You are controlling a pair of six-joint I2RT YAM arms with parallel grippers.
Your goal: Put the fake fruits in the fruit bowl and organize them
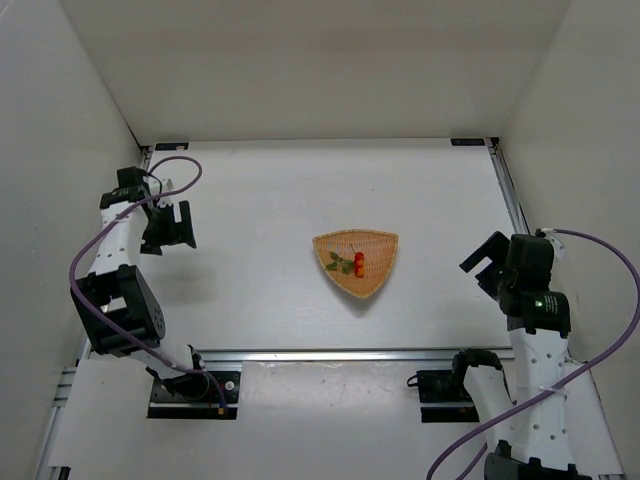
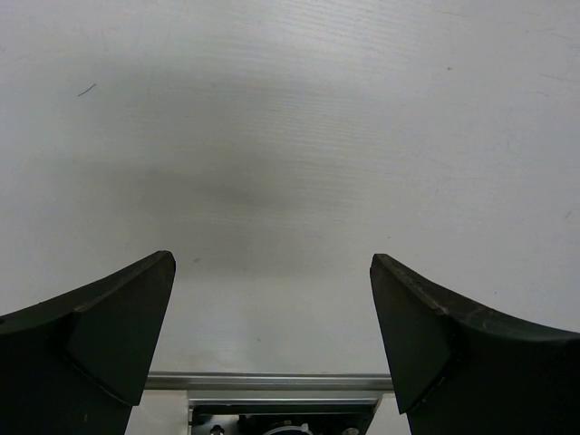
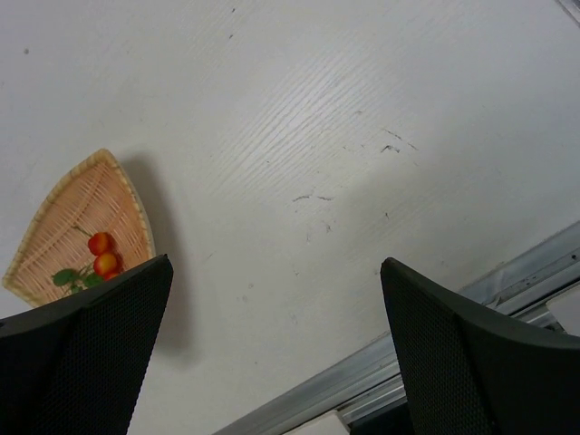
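The fruit bowl (image 1: 372, 275), a shallow shield-shaped wicker basket, sits at the table's middle. Red-orange berries on a green-leafed sprig (image 1: 357, 263) lie inside it. The right wrist view shows the bowl (image 3: 77, 204) at the left edge with the berries (image 3: 102, 254) in it, partly behind my finger. My left gripper (image 1: 173, 227) hovers open and empty over bare table at the far left, well away from the bowl. My right gripper (image 1: 487, 262) is open and empty to the right of the bowl. I cannot pick out a lone single berry.
An aluminium rail (image 1: 340, 354) runs along the table's near edge, with the arm base mounts (image 1: 195, 385) below it. White walls close in the left, right and back sides. The rail also shows in the right wrist view (image 3: 435, 331) and the left wrist view (image 2: 272, 381).
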